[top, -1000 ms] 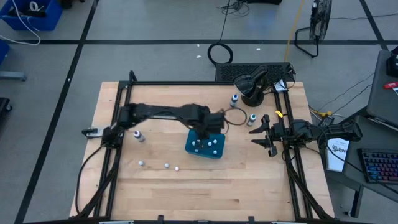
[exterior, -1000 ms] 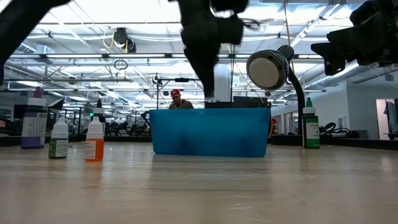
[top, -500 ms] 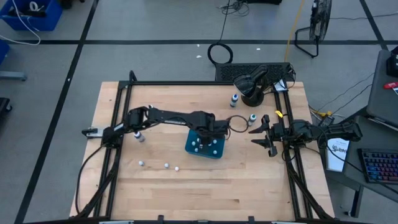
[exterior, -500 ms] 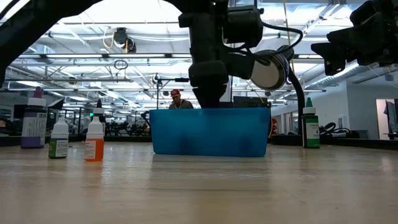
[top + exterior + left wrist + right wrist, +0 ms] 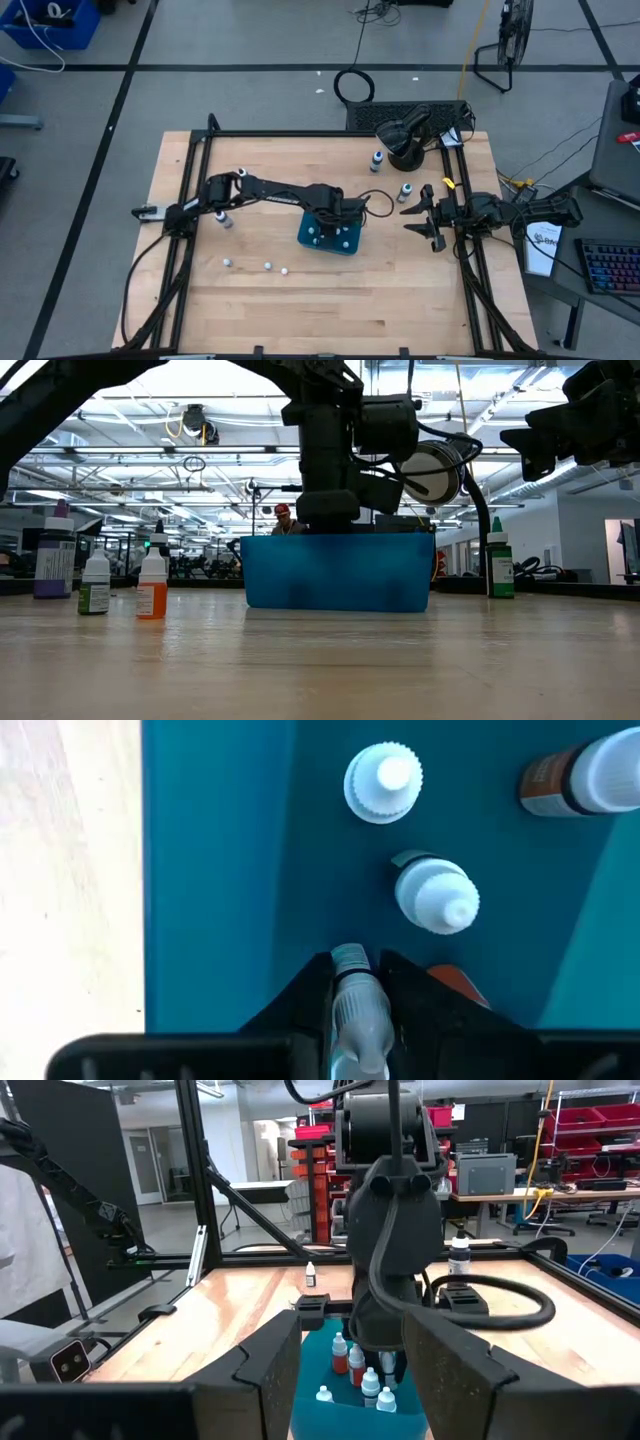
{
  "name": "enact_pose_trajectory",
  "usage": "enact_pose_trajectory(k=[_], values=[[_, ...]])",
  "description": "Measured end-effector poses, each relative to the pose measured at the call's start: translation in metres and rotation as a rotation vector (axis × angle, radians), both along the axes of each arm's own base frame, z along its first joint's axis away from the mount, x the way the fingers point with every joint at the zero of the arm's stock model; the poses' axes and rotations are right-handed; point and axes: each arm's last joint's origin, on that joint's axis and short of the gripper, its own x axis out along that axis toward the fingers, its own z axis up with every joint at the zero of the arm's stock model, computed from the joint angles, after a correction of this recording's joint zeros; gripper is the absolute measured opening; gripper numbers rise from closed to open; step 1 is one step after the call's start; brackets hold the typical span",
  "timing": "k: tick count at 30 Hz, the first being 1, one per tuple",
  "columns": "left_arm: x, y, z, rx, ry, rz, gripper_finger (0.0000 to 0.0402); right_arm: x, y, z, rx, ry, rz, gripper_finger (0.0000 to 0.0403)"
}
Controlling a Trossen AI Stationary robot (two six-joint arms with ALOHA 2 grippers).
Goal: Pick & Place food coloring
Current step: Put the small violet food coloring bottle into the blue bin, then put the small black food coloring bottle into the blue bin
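The left tool (image 5: 358,1010) was lowered into the tray (image 5: 304,236) and kept closed on a bottle (image 5: 357,1010), apparently so that it could be set upright beside the bottles already inside. The right tool (image 5: 424,215) was held partly open, waiting at the desk (image 5: 330,300) edge.

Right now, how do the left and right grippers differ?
The left gripper is down inside the teal tray at mid-table, while the right gripper waits near the table's right edge, above the wood. The left one is shut on a white-capped bottle; the right one is open and holds nothing. Both are dark two-finger grippers.
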Motion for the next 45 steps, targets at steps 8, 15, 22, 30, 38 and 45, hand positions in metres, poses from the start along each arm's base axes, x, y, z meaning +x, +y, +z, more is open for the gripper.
enact_pose_trajectory(k=[8,15,22,30,38,45], values=[[0.001,0.000,0.000,0.000,-0.009,0.003,0.0119,0.000,0.000,0.000,0.000,0.000,0.000,0.0163],[0.001,0.000,0.000,0.002,-0.008,-0.009,0.0129,0.000,0.000,0.000,0.000,0.000,0.000,0.0166],[-0.003,0.000,0.023,0.006,-0.059,-0.027,0.0130,0.000,0.000,0.000,0.000,0.000,0.000,0.0165],[-0.016,0.000,0.063,0.006,-0.117,-0.013,0.0131,0.000,0.000,0.000,0.000,0.000,0.000,0.0164],[-0.057,-0.015,0.103,-0.017,0.031,0.161,0.0131,0.000,0.000,0.000,0.000,0.000,0.000,0.0166],[-0.086,-0.059,0.106,0.025,0.131,0.214,0.0132,0.000,0.000,0.000,0.000,-0.001,0.000,0.0165]])
